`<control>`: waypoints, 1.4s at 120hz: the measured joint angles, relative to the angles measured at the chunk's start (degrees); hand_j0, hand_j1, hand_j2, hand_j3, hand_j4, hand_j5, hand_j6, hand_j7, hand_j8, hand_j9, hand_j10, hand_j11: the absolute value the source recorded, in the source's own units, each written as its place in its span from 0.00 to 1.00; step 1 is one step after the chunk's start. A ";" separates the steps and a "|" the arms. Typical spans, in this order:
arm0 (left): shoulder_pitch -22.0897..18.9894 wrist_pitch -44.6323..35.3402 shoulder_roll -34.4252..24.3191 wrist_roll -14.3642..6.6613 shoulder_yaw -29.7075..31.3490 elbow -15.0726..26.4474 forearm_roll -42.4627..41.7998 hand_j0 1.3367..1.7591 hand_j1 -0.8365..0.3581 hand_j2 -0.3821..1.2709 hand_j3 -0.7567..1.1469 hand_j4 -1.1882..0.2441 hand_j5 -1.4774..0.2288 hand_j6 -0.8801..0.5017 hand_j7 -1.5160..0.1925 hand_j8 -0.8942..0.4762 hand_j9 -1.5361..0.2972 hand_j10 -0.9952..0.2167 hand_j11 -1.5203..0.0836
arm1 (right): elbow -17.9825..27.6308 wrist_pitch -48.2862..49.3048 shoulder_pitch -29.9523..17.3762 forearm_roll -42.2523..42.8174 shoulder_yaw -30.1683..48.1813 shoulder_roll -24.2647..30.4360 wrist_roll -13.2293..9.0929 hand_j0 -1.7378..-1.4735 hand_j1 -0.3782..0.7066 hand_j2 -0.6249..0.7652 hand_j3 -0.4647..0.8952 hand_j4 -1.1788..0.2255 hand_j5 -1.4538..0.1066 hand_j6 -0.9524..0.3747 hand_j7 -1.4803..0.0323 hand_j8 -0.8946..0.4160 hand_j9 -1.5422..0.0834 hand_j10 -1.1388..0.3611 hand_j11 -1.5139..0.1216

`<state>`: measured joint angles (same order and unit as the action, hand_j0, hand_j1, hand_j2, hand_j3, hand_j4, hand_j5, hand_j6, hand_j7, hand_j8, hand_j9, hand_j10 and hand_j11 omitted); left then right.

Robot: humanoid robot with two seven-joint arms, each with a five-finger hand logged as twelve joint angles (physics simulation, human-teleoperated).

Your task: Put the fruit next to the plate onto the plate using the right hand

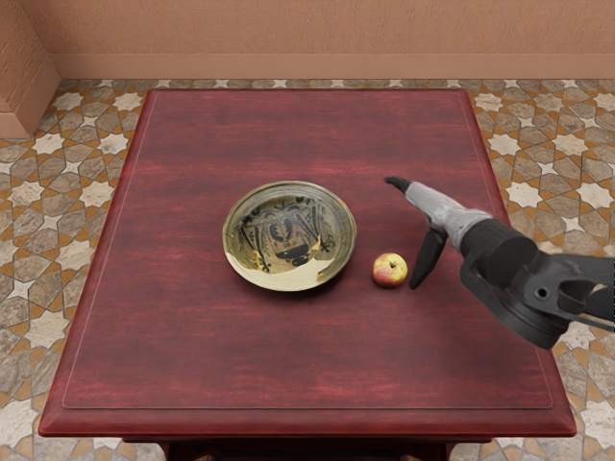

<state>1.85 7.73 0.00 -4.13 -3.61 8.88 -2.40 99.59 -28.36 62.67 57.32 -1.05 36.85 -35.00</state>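
Fruit (pixel 389 270) & setting, listed largest first. Floor (pixel 58 192): patterned tiles w/ star motifs, seen on the left, right & far sides of the table; plain tan wall (pixel 288 29) along the far edge. Table (pixel 240 365): dark red wood, rectangular top w/ a slightly raised border, fills most of the view. Right arm (pixel 524 279): enters from the R edge, w/ a bulky black segment nearest that edge and a grey section reaching far-left over the R half of the tabletop. Plate (pixel 288 272): round, gold-toned, shallow-bowl form w/ a dark painted pattern inside, approx. at table ctr. Right hand (pixel 437 216): above the tabletop, R of the plate & clear of it. Its fingers (pixel 426 261) are spread & grip nothing: one grey digit w/ a dark tip points far-left, and one dark digit angles down toward the near side, its tip just R of the fruit. A thin gap seems to show btw. tip & fruit, but contact cannot be told for certain. Fruit: small, round, yellow-red, apple-like. It rests on the table surface just R of the plate's near-right rim, not touching it, btw. the plate & the downward digit, and is not on the plate.
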 joint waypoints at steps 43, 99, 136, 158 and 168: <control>0.00 0.00 0.00 0.00 0.00 0.00 -0.01 0.76 0.76 0.26 0.40 0.67 0.69 0.47 0.71 0.48 0.67 0.63 0.76 | -0.01 -6.14 -4.43 -0.13 -0.50 -3.44 0.00 0.30 0.07 0.44 0.34 0.81 0.90 0.68 0.94 0.65 0.91 0.73 0.89; 0.00 0.00 0.00 0.00 0.00 0.00 0.01 0.76 0.76 0.26 0.40 0.67 0.69 0.47 0.71 0.48 0.67 0.63 0.76 | -0.06 -6.64 -6.60 2.42 -0.14 -4.05 0.00 0.30 0.23 0.42 0.34 0.71 0.78 0.58 0.82 0.54 0.80 0.63 0.78; -0.01 0.00 0.00 0.00 0.00 0.00 0.00 0.76 0.76 0.26 0.40 0.67 0.69 0.47 0.71 0.48 0.67 0.63 0.76 | -0.09 -6.65 -7.20 2.58 -0.28 -4.07 0.00 0.30 0.32 0.41 0.34 0.65 0.71 0.51 0.75 0.48 0.73 0.58 0.71; 0.00 0.00 0.00 0.00 0.00 0.00 0.01 0.76 0.76 0.26 0.40 0.67 0.69 0.47 0.71 0.48 0.67 0.63 0.76 | -0.10 -6.65 -7.65 2.59 -0.34 -3.67 0.00 0.30 0.38 0.41 0.34 0.61 0.67 0.48 0.71 0.44 0.69 0.55 0.67; 0.00 0.00 0.00 0.00 0.00 0.00 0.01 0.76 0.76 0.26 0.40 0.67 0.69 0.47 0.71 0.48 0.67 0.63 0.76 | -0.10 -6.65 -7.70 2.59 -0.32 -3.35 0.00 0.30 0.41 0.40 0.34 0.59 0.64 0.45 0.68 0.42 0.67 0.53 0.65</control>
<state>1.85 7.73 0.00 -4.13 -3.61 8.88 -2.40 99.49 -35.01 54.97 59.91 -1.37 33.49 -35.00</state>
